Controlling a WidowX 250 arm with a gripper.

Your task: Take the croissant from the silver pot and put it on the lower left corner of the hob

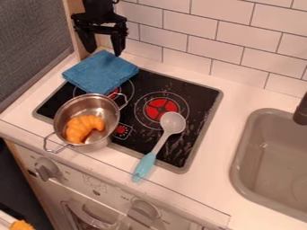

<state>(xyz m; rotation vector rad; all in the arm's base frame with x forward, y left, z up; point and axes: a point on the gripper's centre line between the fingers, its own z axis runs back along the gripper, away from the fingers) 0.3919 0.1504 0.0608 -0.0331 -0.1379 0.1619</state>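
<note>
Near blue cloth (101,72), pincer (103,51) stands open. Croissant (83,127) inside silver pot (108,117), which overlaps lower left corner of hob (201,96). Spoon (157,146) crosses front edge. White counter (210,188); sink (237,166) right; tiled wall (234,38) behind.

From my station I'm looking at a kitchen corner, and I take it for a toy one. I see a white table (207,188) with a black hob (195,123) and a grey sink (264,155) set into it, a dark tap (301,110) at the sink, and white tiles (221,24) behind. Below the front edge I have knobs (144,210) and an oven door (76,212). The pot (81,108) looks wider than the hob's central ring (187,110). What kind of building surrounds it, I can't tell.
</note>
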